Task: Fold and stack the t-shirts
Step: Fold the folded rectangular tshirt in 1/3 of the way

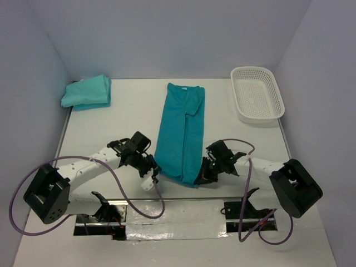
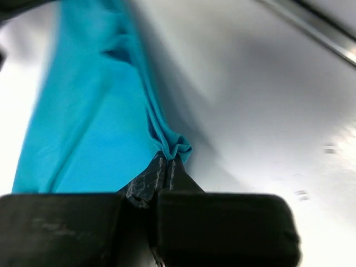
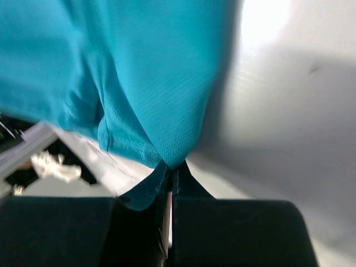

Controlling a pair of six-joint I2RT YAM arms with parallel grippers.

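Shirt (image 1: 179,130), long and blue, is laid in the middle of the table (image 1: 128,119), its long way set from near to far. Its near left corner is pinched by the left tool (image 1: 152,173), its near right corner by the right tool (image 1: 203,176).

Table count
One spread t-shirt (image 1: 181,133), one folded pile (image 1: 86,93) showing two t-shirt layers, one white basket (image 1: 257,93), one left gripper (image 1: 156,173), one right gripper (image 1: 202,177).
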